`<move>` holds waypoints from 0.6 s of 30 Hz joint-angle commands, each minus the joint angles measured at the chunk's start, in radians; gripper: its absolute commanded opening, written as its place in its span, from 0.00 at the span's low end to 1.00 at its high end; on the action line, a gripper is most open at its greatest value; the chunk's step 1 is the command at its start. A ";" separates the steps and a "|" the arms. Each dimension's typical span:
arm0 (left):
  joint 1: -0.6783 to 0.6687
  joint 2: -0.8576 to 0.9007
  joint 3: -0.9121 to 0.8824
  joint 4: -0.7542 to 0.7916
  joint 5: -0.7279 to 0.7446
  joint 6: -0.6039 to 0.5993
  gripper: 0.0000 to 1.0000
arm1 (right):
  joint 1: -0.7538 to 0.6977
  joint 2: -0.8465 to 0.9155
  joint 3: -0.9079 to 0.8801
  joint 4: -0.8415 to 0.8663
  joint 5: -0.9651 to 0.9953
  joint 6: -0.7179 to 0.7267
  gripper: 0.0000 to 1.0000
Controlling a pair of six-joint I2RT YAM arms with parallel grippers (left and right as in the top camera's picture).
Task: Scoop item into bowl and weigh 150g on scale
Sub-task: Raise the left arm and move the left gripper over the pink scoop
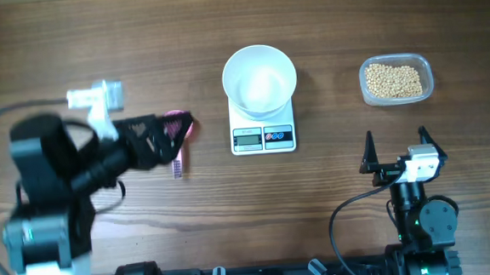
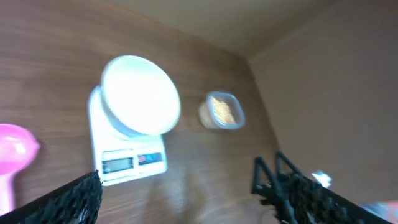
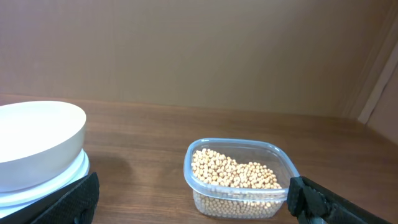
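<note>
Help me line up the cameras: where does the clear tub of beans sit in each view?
Overhead: clear tub of beans, upper right.
Left wrist: tub just right of centre.
Right wrist: tub at lower centre-right.
Shared landmark: white bowl on the scale, left of the tub everywhere.

You have the white bowl [image 1: 259, 79] sitting upright, empty, on the square white scale [image 1: 263, 137]; the tan beans [image 1: 394, 80] lie in a clear tub [image 1: 430, 79] at its three o'clock.

bowl [image 1: 259, 79] on scale [image 1: 262, 128]; beans [image 1: 394, 80] in tub [image 1: 398, 99], right.
</note>
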 commanded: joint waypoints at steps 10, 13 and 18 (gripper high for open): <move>-0.019 0.193 0.198 -0.195 -0.098 -0.040 1.00 | 0.004 -0.004 -0.001 0.004 -0.013 0.008 1.00; -0.083 0.254 0.328 -0.345 -0.293 -0.040 0.99 | 0.004 -0.004 -0.001 0.004 -0.013 0.008 1.00; -0.205 0.423 0.527 -0.576 -0.474 -0.045 1.00 | 0.004 -0.004 -0.001 0.004 -0.013 0.008 1.00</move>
